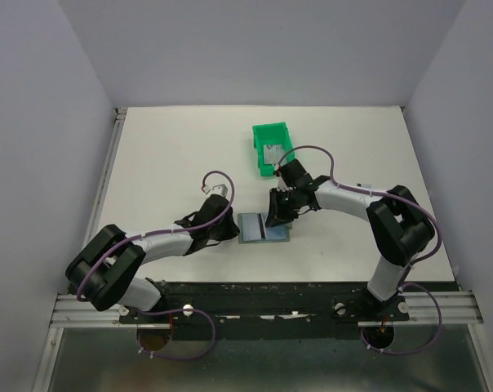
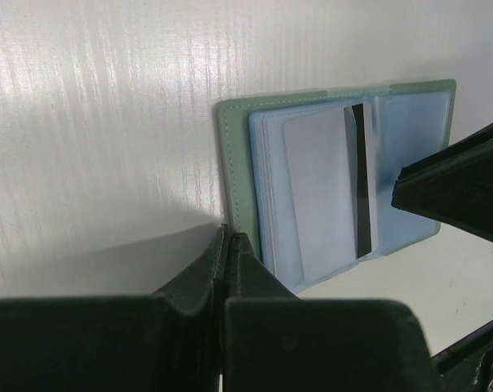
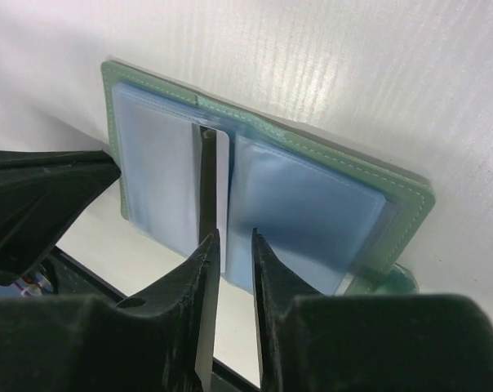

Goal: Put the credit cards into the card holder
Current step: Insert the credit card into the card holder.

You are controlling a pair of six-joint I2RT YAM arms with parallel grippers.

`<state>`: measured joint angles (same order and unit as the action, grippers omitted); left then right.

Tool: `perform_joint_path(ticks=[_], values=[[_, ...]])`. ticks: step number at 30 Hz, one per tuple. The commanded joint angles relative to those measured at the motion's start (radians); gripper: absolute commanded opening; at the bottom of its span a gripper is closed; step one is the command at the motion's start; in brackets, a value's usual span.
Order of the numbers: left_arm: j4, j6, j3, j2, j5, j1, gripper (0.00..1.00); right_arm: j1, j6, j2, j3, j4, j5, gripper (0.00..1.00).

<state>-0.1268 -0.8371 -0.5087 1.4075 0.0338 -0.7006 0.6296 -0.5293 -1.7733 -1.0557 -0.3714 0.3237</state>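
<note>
White table (image 1: 173, 163), from above: we see a green bin (image 1: 269, 129) towards the far side and the card holder (image 1: 263, 228) nearer the arms, the two apart
Card holder, from above: it lies open and flat between the two hands, with a credit card (image 1: 261, 229) across its middle, black stripe showing
Second credit card (image 1: 271, 153): it lies inside the green bin
Left hand (image 1: 230, 232), from above: it sits at the card holder's left edge
Right hand (image 1: 276, 217), from above: it hangs over the card holder's right half

Left wrist, left hand (image 2: 228, 237): we see its fingers pressed together, their tips at the left edge of the card holder's green border; whether they bear down on it we cannot tell
Left wrist, card holder (image 2: 230, 163): open, pale blue pockets up, the credit card (image 2: 320, 196) lying lengthwise with its striped edge beside the fold; tucked in or lying on top, we cannot tell
Left wrist, right side: one of the right hand's fingers (image 2: 463, 184) reaches in over the far pocket

Right wrist, right hand (image 3: 232, 245): its fingers stand a little apart, just over the near end of the credit card (image 3: 222, 188); we cannot tell whether they touch it
Right wrist, card holder (image 3: 312, 212): open on the table, the card's stripe running along the fold
Right wrist, left side: the left hand's fingers (image 3: 59, 192) point at the card holder's edge
</note>
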Motion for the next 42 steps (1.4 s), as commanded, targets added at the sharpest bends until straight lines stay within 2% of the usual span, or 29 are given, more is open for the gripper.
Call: perform_joint_path(ticks=[1,14,27,33,42], values=[[0.024,0.013,0.024,0.021,-0.020,-0.004,0.00,0.010,-0.018,-0.015,0.005,0.055,0.047,0.29],[0.021,0.015,0.024,0.024,-0.020,-0.004,0.00,0.042,-0.029,-0.081,-0.023,0.048,0.032,0.29],[0.013,0.013,0.024,0.028,-0.029,-0.004,0.00,0.085,-0.081,-0.112,-0.032,0.161,0.175,0.30],[0.013,0.015,0.027,0.025,-0.029,-0.002,0.00,0.085,-0.032,-0.051,-0.049,0.051,0.057,0.43],[0.015,0.013,0.027,0.025,-0.031,-0.004,0.00,0.087,0.023,0.112,-0.066,-0.119,-0.216,0.47]])
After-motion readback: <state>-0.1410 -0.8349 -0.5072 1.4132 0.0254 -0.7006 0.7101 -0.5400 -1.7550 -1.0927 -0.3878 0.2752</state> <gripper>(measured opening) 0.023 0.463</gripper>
